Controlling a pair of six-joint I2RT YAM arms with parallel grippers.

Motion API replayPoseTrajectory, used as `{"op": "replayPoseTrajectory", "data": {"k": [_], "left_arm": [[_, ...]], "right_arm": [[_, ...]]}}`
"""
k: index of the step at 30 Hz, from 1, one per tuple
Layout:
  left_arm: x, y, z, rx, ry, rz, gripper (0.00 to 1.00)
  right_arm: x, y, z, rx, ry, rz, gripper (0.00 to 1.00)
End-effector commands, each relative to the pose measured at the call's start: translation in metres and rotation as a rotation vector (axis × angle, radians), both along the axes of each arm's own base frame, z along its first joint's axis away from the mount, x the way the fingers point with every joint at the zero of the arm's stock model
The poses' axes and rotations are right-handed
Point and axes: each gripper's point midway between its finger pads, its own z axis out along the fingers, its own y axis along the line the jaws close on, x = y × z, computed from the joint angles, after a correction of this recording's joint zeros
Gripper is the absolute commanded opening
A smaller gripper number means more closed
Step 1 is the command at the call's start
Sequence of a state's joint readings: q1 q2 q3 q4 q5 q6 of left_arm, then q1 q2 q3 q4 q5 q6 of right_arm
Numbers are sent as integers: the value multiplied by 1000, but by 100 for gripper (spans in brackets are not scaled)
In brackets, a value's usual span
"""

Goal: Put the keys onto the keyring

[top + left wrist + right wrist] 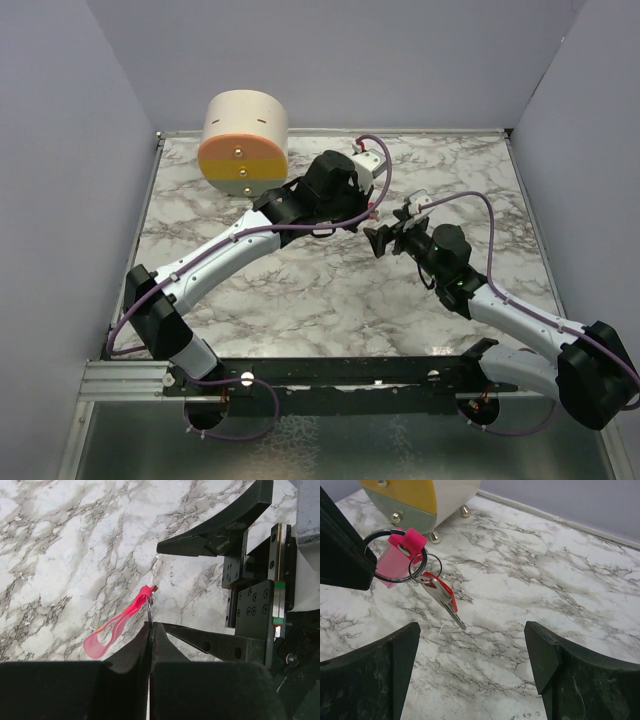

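The left arm (230,242) reaches diagonally forward from its base, and the left gripper (150,626) has its two fingers pressed flat together, their tips pinching the keyring (395,562). The right arm (520,315) stretches in from the opposite side. The right gripper (472,627) has its jaws spread wide with nothing gripped between them. The grippers meet tip toward tip. One right finger (200,637) lies just beside the left fingertips, possibly touching them.

Even, diffuse light; marble desk (330,300) bright, shadows under the arms soft and faint. Wrist views: near jaws dark and blurred, desk beyond sharp.
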State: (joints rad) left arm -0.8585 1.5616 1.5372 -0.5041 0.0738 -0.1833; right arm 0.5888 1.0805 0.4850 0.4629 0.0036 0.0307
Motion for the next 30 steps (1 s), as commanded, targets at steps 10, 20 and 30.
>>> {"op": "replayPoseTrajectory", "data": {"k": [10, 20, 30], "left_arm": [[-10, -5, -14, -4, 48, -59, 0], [-30, 6, -35, 15, 105, -84, 0], [-40, 8, -42, 11, 136, -113, 0]], "right_arm": [[3, -4, 17, 31, -45, -24, 87], [9, -12, 14, 18, -47, -77, 88], [10, -14, 12, 14, -48, -79, 88]]}}
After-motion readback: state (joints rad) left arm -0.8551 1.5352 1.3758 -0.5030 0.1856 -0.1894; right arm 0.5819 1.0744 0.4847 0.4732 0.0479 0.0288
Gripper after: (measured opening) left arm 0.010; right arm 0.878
